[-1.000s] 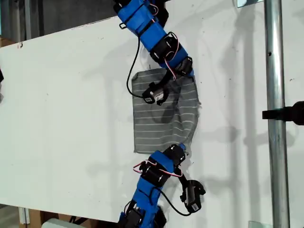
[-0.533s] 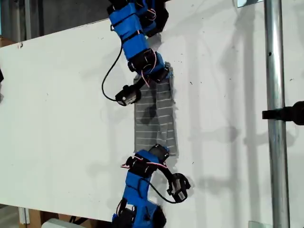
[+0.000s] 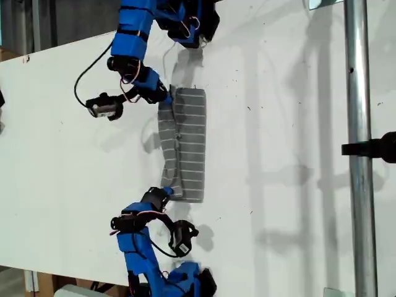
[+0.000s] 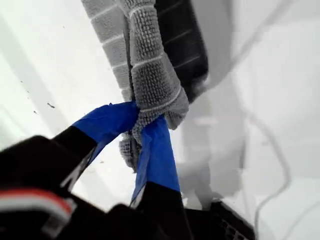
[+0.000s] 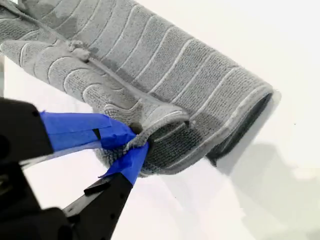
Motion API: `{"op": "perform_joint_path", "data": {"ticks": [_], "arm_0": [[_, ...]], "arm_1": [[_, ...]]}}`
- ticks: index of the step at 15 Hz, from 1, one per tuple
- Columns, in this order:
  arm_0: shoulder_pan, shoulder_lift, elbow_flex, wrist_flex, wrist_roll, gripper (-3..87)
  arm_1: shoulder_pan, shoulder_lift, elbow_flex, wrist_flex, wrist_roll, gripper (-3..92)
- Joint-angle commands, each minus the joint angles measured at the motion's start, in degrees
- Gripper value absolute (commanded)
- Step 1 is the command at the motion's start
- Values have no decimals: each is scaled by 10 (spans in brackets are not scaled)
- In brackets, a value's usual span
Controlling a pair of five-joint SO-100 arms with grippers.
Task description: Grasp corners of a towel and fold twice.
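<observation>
Grey striped towel (image 3: 184,143) lying folded in a long band on the white tabletop (image 3: 284,124), long axis running up-down in the exterior view; soft, light, limp, best taken by corners; first wrist view: first hand (image 4: 135,125) pinched on a bunched corner; second wrist view: second hand (image 5: 134,141) clamped on a corner likewise

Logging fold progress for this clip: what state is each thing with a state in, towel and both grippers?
towel: folded over into a narrow strip on the table, one long edge lifted, pinched at both ends.
my first gripper: shut on a towel corner.
my second gripper: shut on the towel's edge, at a bunched corner.
</observation>
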Motion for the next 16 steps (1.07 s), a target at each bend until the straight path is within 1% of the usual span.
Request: {"op": "perform_joint_path", "data": {"ticks": [1,3,5,6,8,9,10,11,12,14,16], "arm_0": [[-11,69,60,-25,1,-30],[6,67,123,-40,-28,-29],[18,60,185,-88,-52,-29],[18,52,204,-102,-62,-29],[14,18,207,-100,-77,-12],[17,-4,193,-85,-82,1],[19,-29,170,-57,-96,62],[20,-51,137,-18,-110,156],[25,-56,110,10,-102,236],[41,-21,79,48,-92,234],[45,34,62,87,-96,249]], "arm_1": [[-13,40,19,-25,-4,-2],[-66,20,83,-65,47,-2],[-113,-9,133,-108,98,-2],[-120,-24,155,-126,111,-2],[-119,-47,186,-164,115,-2],[-106,-62,192,-168,119,8],[-89,-69,197,-164,124,128],[-70,-69,200,-154,130,203],[-56,-60,202,-139,132,230],[-35,-21,200,-90,136,275],[-19,61,205,-39,142,279]]}}
